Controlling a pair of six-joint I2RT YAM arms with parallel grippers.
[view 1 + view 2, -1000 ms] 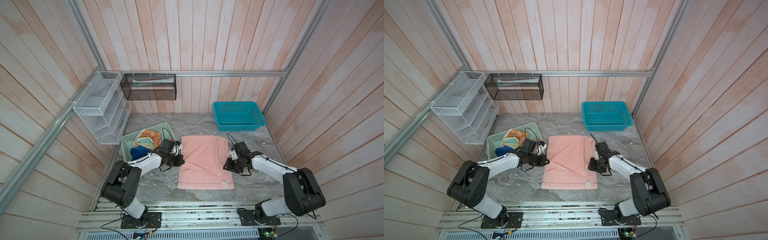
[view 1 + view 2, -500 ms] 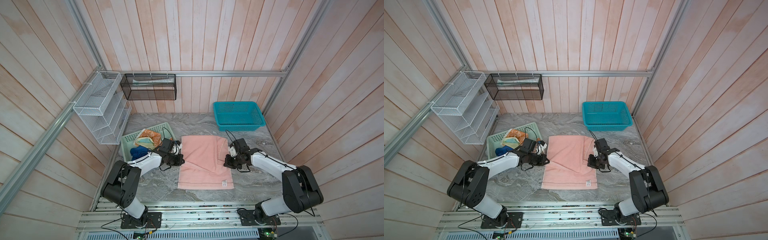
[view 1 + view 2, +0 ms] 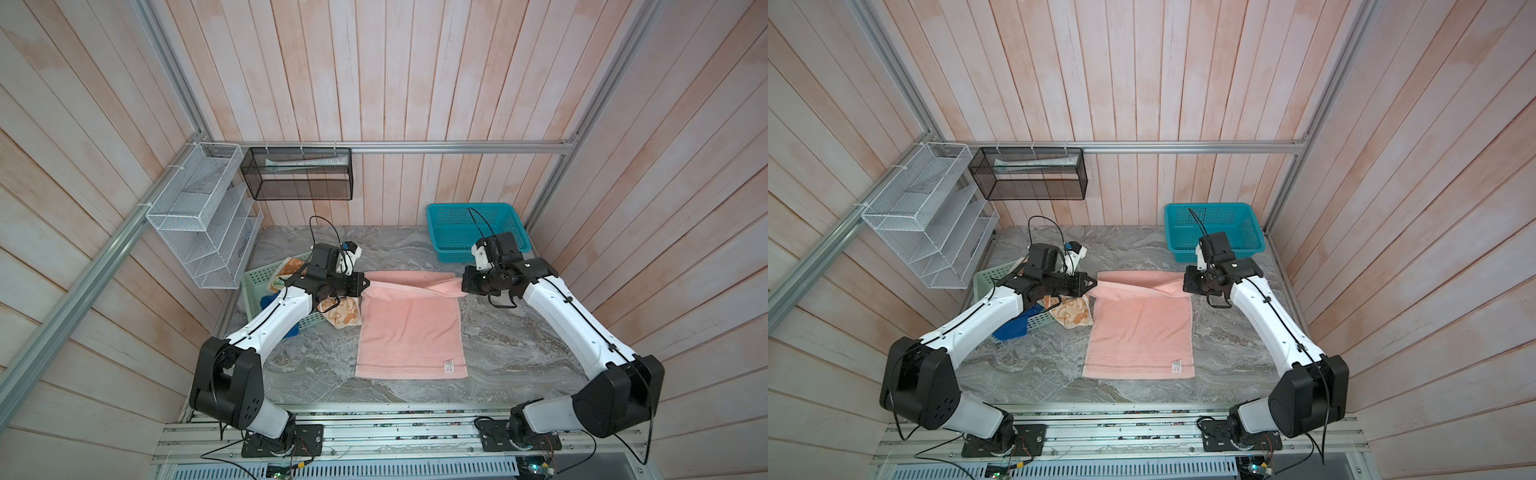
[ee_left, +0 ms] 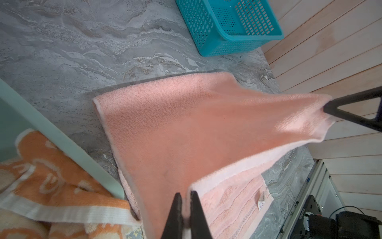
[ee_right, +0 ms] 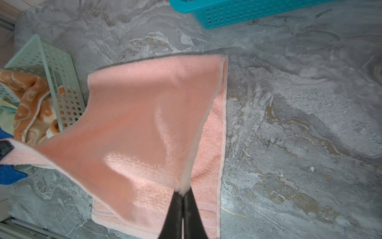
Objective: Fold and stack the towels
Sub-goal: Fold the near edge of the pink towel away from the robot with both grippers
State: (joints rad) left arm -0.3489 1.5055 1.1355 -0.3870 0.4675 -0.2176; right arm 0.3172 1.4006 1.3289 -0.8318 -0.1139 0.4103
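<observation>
Tools: the left tool (image 3: 367, 284) and the right tool (image 3: 464, 286) are each clamped on 1 corner of the pink towel's upper layer.
Left tool up close: its 2 black fingers (image 4: 175, 217) squeeze the pale edge of the cloth.
Right tool up close: its fingers (image 5: 173, 215) are pressed together with the cloth corner caught at the tips.
Pink towel: the free edge of the upper layer is lifted off the worktop (image 3: 519, 345) and sags a little between the 2 tools. The near part lies flat, with a small white tag by the near right corner.
Orange towel (image 3: 343, 313): it spills out of the green basket (image 3: 253, 278) onto the worktop, just beside the pink towel's left edge.
Blue towel (image 3: 1013, 327): it lies in the green basket, partly under the left arm.
Teal basket (image 3: 469, 205): it sits in the far right corner, behind the right tool.
</observation>
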